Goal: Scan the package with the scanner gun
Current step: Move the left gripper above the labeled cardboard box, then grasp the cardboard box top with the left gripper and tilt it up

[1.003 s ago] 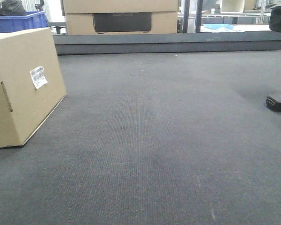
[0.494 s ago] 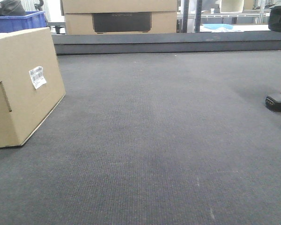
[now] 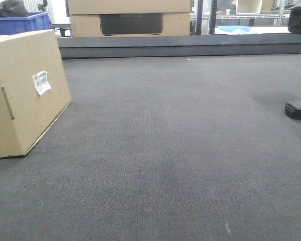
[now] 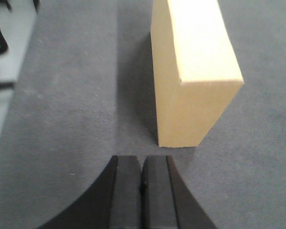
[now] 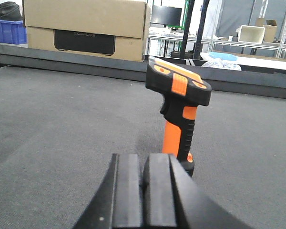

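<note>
Counts: 1 pkg (image 3: 25, 90), 1 scanner gun (image 5: 178, 112), 1 blue crate (image 3: 20, 23).

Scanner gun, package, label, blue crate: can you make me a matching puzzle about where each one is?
Things:
1. scanner gun
2. package
3. label
4. blue crate

Places:
A. far back, left corner, behind the package
B. stuck on the package's side
C. standing upright at the right edge of the mat
D. resting on the mat's left side

Pairs: 1-C, 2-D, 3-B, 4-A

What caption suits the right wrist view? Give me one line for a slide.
Right end effector, shut, facing the upright orange-and-black scanner gun on the grey mat.
</note>
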Motion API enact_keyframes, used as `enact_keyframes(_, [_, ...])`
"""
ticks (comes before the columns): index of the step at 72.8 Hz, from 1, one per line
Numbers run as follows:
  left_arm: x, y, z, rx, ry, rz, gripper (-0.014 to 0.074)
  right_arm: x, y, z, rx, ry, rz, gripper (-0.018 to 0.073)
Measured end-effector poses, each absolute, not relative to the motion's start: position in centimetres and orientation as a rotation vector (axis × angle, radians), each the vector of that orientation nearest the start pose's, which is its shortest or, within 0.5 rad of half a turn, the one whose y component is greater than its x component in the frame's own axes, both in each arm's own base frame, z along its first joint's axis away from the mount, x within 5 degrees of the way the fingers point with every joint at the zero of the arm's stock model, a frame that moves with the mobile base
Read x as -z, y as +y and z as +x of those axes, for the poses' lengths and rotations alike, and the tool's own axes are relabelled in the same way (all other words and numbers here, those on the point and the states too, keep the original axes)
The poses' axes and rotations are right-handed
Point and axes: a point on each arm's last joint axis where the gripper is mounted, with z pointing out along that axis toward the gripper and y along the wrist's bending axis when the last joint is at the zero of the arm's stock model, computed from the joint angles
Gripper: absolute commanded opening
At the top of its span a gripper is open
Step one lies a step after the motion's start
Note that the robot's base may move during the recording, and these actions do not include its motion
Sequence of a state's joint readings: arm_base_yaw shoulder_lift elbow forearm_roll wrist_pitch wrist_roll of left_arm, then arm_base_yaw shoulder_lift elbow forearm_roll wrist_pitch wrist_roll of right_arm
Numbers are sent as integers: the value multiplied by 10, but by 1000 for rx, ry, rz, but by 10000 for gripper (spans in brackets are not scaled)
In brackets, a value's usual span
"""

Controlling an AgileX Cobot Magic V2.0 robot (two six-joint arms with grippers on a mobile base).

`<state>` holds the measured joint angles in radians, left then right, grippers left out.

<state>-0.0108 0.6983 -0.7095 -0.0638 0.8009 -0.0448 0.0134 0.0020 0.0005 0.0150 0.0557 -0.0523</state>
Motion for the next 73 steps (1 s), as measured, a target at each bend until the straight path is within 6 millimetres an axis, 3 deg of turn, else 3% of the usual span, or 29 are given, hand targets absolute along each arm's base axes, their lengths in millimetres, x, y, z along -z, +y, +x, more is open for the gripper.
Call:
enact_keyframes(7, [-325, -8, 143, 142, 2335, -80, -111, -208, 1, 57, 18, 1541, -40, -168])
enact_keyframes(25, [-367, -16, 194, 276, 2318, -127, -111, -208, 1, 57, 18, 1541, -40, -168])
enact_keyframes(44, [-376, -19, 264, 301, 2439, -148, -111, -208, 1, 57, 18, 1541, -40, -168])
enact_keyframes(66, [-376, -44, 291, 278, 2475, -119, -106, -208, 1, 57, 18, 1541, -40, -168])
enact_keyframes(73, [-370, -51, 295, 240, 2494, -86, -34, -208, 1, 57, 18, 1541, -40, -168])
